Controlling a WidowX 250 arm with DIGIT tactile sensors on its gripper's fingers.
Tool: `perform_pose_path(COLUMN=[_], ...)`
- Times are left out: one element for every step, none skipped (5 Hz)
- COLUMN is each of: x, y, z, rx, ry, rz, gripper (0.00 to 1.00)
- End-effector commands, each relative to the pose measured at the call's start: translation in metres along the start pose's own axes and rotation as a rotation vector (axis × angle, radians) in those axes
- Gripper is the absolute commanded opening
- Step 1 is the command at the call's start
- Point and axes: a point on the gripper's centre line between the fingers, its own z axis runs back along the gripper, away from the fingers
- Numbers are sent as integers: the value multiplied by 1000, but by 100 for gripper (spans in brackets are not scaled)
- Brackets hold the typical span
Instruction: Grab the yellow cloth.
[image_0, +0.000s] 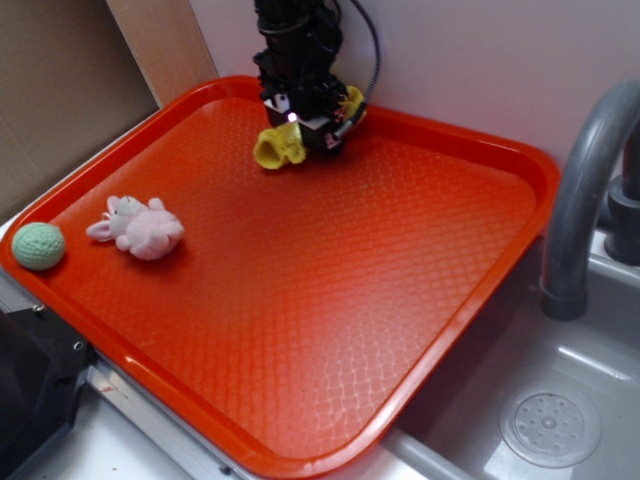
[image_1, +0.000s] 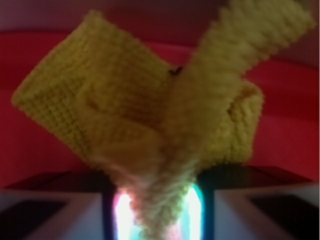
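The yellow cloth (image_0: 280, 148) lies bunched between my gripper's closing fingers at the far side of the red tray (image_0: 430, 390). Yellow folds stick out to the left and right of the black fingers. In the wrist view the cloth (image_1: 150, 115) fills most of the frame, its textured folds fanning upward from a pinched neck between my two fingers (image_1: 235, 200). My gripper (image_1: 157, 210) is closing on that neck. I cannot tell what gap, if any, there is between the cloth's lower edge and the tray floor.
A pink plush animal (image_0: 140, 227) lies at the tray's left side, with a pale green knitted ball (image_0: 38, 245) in the left corner. A grey faucet (image_0: 580, 190) and sink basin (image_0: 550, 425) stand to the right. A white wall rises right behind the gripper.
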Motion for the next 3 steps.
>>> perform_pose_path(x=[-59, -90, -106], y=[-26, -66, -89], z=[109, 162, 202], rx=[-119, -147, -126], ry=[-213, -212, -194], rz=[-14, -143, -153], gripper=[0, 0, 0])
